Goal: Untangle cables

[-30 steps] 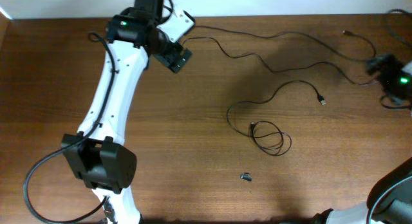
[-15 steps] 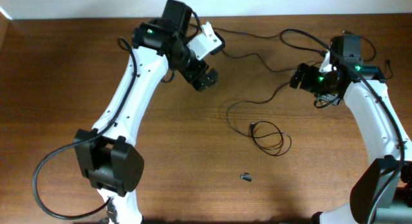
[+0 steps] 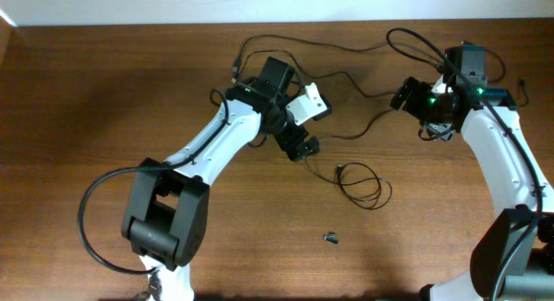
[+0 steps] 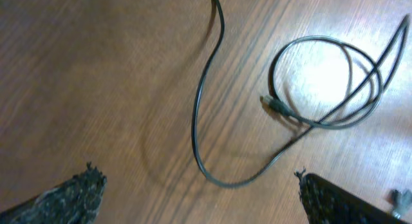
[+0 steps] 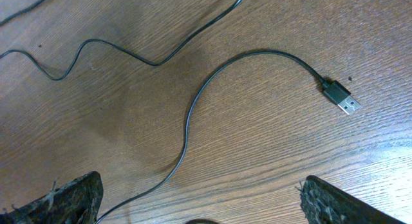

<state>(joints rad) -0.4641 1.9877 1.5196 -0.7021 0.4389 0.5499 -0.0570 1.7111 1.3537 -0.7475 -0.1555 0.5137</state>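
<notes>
Both grippers gape empty. Coil (image 4: 277,106) lies ahead-right of left gripper (image 3: 303,149), tail curving back between its fingers (image 4: 71,195); right gripper (image 3: 405,97) sits farther.

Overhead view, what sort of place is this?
Likely a robotics lab workbench: two white robot arms stand at a wooden table, with thin black cables strewn across it.

Brown wood-grain bench (image 3: 104,119) carries thin black cables (image 4: 313,123): one coiled loop mid-bench, long strands wandering toward the far edge, a USB plug (image 5: 340,97) lying flat, small dark loose piece (image 3: 331,239) nearer the front
</notes>
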